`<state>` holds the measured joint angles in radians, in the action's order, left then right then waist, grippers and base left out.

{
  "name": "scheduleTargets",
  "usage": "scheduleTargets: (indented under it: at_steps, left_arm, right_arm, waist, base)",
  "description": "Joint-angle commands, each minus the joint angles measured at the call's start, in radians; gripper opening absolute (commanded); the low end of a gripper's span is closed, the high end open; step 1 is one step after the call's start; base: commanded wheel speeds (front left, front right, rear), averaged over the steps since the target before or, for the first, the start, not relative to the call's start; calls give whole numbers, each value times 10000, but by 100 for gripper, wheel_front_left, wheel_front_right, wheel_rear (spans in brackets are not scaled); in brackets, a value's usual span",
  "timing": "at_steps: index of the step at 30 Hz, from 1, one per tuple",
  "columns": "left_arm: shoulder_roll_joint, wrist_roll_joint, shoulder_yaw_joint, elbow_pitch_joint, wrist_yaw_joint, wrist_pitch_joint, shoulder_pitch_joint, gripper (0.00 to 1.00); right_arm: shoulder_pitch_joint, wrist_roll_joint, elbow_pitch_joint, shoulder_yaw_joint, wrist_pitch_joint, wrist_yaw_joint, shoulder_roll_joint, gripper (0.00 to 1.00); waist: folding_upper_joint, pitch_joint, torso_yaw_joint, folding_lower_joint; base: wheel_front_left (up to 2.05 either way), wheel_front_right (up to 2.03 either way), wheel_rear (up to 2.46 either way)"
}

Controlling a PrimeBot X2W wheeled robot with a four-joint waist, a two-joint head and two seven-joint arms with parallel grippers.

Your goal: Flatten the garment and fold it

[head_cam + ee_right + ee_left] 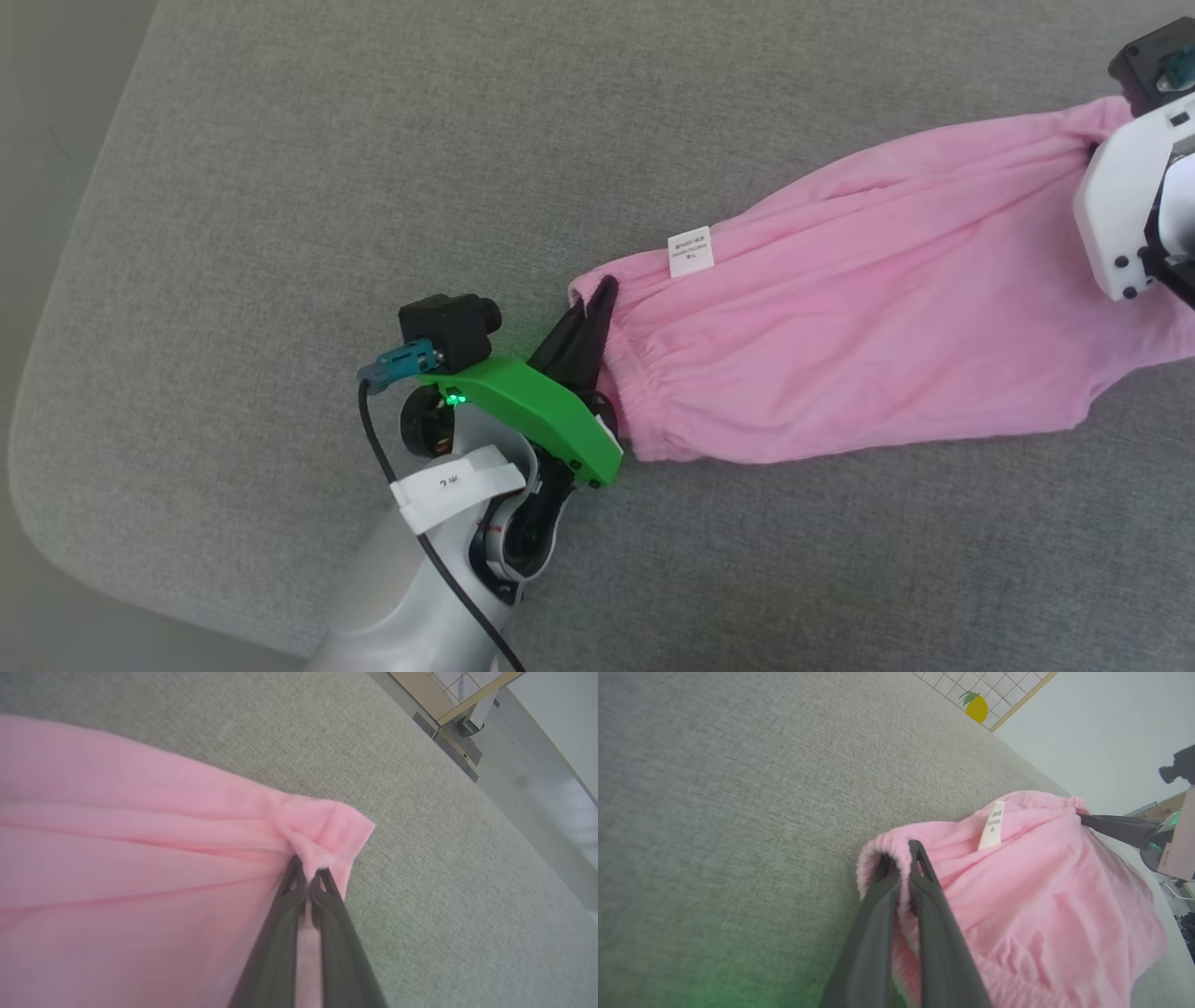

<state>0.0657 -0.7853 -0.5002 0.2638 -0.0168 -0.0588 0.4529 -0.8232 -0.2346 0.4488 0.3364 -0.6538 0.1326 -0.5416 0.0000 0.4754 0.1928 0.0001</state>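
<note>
Grey woven cushion (pixel 280 187) with pink garment (pixel 887 327) on top

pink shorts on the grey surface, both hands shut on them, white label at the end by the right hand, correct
Not quite: the white label sits at the end by the left hand, not the right hand, as the head view shows. Both hands do grip the pink shorts.

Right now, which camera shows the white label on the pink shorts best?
The head view: the label lies flat, face-up, by the waistband of the shorts. The left wrist view shows the label slanted and blurrier. The right wrist view looks at a hem corner.
</note>
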Motion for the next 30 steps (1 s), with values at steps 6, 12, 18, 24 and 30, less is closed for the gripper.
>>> scheduleTargets:
  at_steps: [6,12,18,24,30]
  left_arm:
    - [-74,-342,-294,187,303,68,181,100]
    - [-54,-288,-313,235,235,-213,40,100]
    - [151,-358,-195,-66,216,-496,-476,100]
    - [582,-270,-164,-669,-3,-604,-1252,100]
    - [1196,345,-742,-1355,-142,-475,-2129,100]
  right_arm:
    - [-390,-877,505,639,-642,-19,-302,85]
    - [-320,-1428,547,675,-217,-19,-418,100]
    - [200,-1691,422,502,560,-19,-454,100]
    - [1227,-1894,-8,-38,1228,-19,-311,100]
    - [2830,-1710,-738,-1478,2313,-19,104,100]
  waist:
    - [0,49,70,-1]
    - [0,-386,-49,-1]
    - [0,-1175,-201,-1]
    - [0,-1984,-341,-1]
    - [0,-2669,-296,-1]
  base:
    - [0,0,0]
    - [0,0,0]
    - [0,0,0]
    - [0,0,0]
    - [0,0,0]
